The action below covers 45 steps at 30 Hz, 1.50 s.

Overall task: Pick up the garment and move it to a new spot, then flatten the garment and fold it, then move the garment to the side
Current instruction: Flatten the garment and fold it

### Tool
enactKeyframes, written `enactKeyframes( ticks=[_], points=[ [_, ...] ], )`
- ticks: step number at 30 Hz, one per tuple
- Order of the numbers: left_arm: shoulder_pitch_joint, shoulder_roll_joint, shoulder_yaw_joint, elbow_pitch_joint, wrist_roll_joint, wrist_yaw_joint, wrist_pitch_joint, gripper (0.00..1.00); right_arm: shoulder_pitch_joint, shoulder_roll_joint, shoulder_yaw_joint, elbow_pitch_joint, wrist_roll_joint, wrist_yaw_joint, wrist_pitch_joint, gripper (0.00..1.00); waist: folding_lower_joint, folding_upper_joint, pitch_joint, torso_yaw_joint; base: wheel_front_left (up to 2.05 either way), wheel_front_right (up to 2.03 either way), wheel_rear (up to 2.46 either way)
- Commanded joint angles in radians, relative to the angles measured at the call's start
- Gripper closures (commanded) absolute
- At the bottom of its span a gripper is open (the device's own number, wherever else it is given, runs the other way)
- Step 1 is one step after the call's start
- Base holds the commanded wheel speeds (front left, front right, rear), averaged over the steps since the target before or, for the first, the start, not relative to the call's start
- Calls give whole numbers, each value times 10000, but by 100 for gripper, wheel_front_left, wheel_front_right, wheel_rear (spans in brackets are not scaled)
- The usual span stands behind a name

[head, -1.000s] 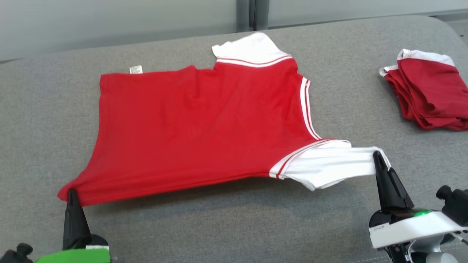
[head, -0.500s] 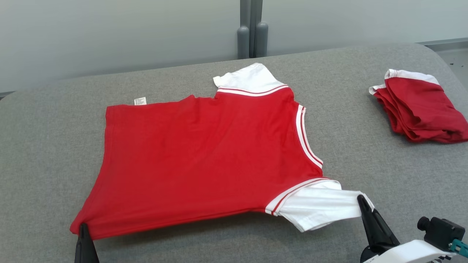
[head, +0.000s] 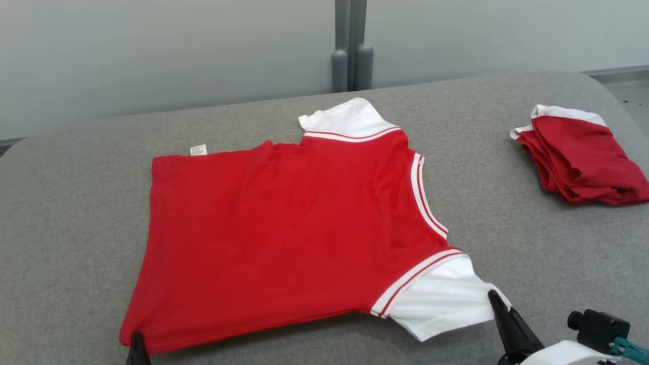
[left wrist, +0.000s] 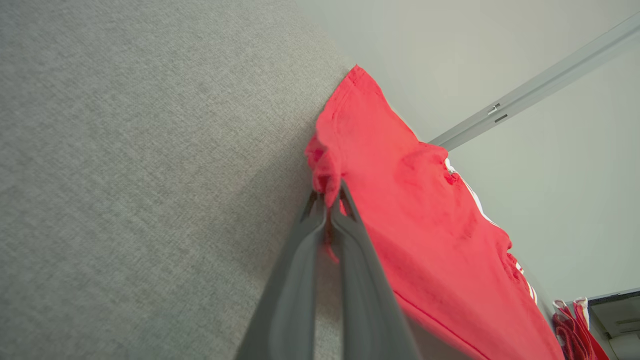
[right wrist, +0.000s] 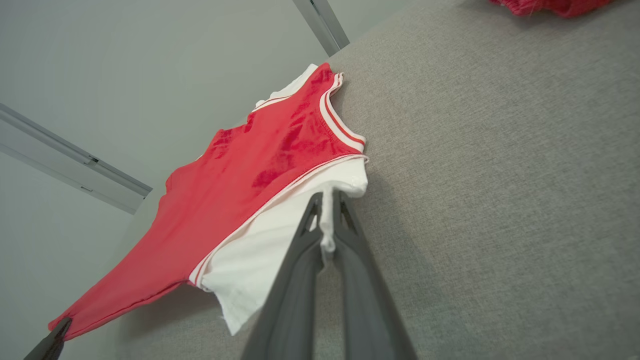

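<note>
The garment (head: 284,233) is a red shirt with white sleeves and striped trim, spread over the grey table (head: 76,203). My left gripper (head: 136,340) is shut on its near left hem corner, bunching the red cloth (left wrist: 325,175) between the fingertips (left wrist: 330,202). My right gripper (head: 494,299) is shut on the edge of the near white sleeve (head: 441,299); that sleeve (right wrist: 280,240) is pinched at my fingertips (right wrist: 327,200) in the right wrist view. The near edge hangs slightly above the table, with a shadow under it.
A folded red and white garment pile (head: 578,157) lies at the table's right side. A grey wall with a vertical post (head: 351,50) stands behind the table. Bare grey table lies to the left and in front of the shirt.
The head view has tilted up, so everything sits lower in the picture. Both grippers still grip the same corners; the near sleeve looks less stretched out to the right.
</note>
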<state>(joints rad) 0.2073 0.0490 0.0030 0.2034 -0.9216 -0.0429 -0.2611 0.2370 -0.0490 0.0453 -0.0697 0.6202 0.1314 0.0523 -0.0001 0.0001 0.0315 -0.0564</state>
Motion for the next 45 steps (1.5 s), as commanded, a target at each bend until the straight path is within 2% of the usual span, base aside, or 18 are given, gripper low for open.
enactKeyframes(
  ticks=[1, 10, 18, 26, 36, 45],
  points=[
    [-129, 36, -14, 108, 73, 70, -49, 100, -18, -33, 9, 94, 7, -12, 8, 100, 1, -1, -74, 18, 0, 0, 0],
    [-494, 68, -107, 667, 174, -46, -49, 100, -200, -32, 227, 726, -44, -11, 53, 100, 1, -1, -299, 30, 0, 0, 0],
    [-798, 61, -198, 618, 30, -212, -13, 100, -446, -31, 384, 707, -16, -8, -100, 100, 1, -1, -327, 60, 0, 0, 0],
    [-2154, 91, -440, 1280, 57, -192, 255, 100, -1592, -31, 86, 1125, -24, -6, -378, 100, 1, -1, -126, 253, 0, 0, 0],
    [-4570, 65, -497, 3330, 232, -407, 42, 100, -4258, -31, 217, 3148, 14, -6, -796, 100, 1, -1, 641, 353, 0, 0, 0],
    [-6160, 56, -388, 5312, 580, -563, -49, 100, -6591, -31, 613, 5901, -218, -6, -1086, 100, 1, -1, 1267, 366, 0, 0, 0]
  ],
)
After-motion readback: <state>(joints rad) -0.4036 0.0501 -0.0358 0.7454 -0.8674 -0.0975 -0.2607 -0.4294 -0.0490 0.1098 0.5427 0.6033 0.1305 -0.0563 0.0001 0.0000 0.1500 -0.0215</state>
